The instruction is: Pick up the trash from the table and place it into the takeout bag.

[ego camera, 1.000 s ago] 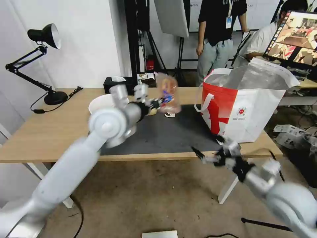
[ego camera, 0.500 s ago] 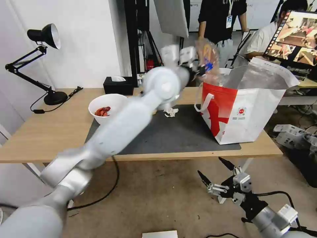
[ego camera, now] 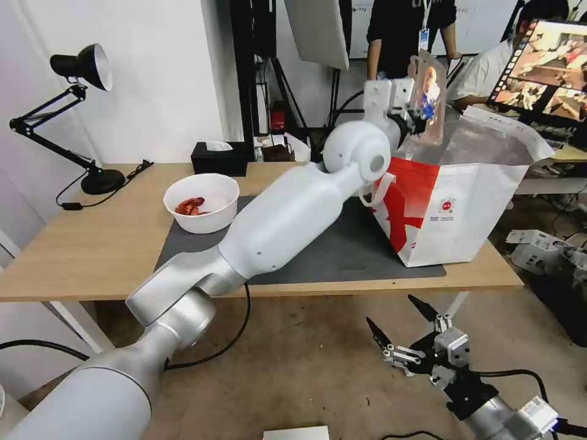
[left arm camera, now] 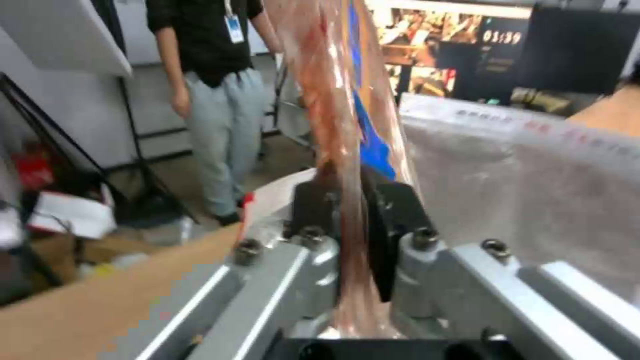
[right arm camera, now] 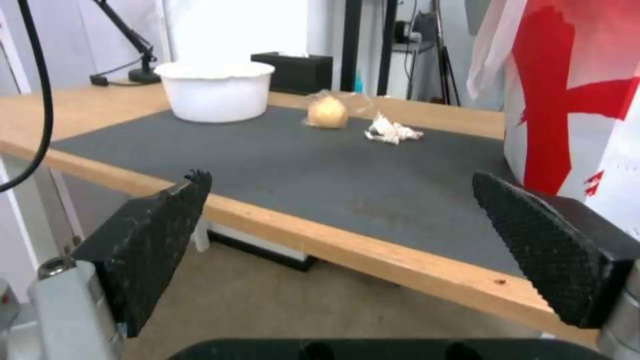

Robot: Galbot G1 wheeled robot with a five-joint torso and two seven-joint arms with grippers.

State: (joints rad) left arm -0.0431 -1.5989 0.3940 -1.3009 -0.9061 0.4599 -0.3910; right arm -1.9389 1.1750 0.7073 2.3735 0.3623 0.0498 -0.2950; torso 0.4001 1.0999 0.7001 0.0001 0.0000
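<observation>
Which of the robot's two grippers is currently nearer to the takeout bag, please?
Left. The left gripper is over the takeout bag's open top, shut on the clear plastic tray. The right gripper hangs open below the table edge, in front of the bag.

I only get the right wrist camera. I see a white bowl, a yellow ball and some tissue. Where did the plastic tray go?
Observer: The left gripper pinches the clear plastic tray above the takeout bag's open top.
Operator: What's in the bowl?
Observer: The white bowl holds red shells.
Operator: Where's my own gripper?
Observer: The right gripper hangs open below the table edge, over the floor.
</observation>
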